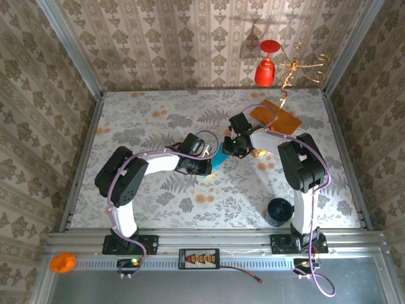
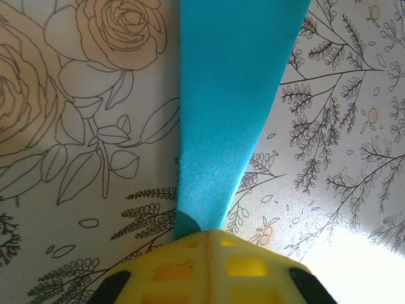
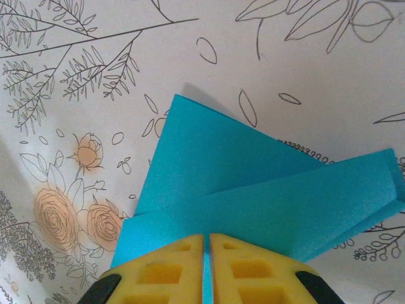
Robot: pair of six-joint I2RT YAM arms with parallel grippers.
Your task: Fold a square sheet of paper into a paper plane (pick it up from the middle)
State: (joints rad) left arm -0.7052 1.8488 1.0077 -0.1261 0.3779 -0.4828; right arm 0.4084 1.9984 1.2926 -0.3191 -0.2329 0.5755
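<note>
Orange card (image 1: pixel 276 116) is lying upper right, black cup (image 1: pixel 277 211) lower right, both apart from paper plane (image 1: pixel 218 159) at centre; left gripper (image 2: pixel 209 235) is closed at one of its ends, right gripper (image 3: pixel 207 244) is slightly open over the other, axis running lower-left to upper-right.

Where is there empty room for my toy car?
The table is bare at its far left corner behind the left arm, and in front between the arm bases. Crowded: the middle, where left gripper is closed on the blue paper and right gripper is slightly open over it, and by the orange card.

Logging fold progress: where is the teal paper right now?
Top view: the teal paper is mid-table, at the left arm's shut jaws, with the right arm's jaws slightly open over it, near-left of the orange card.
</note>
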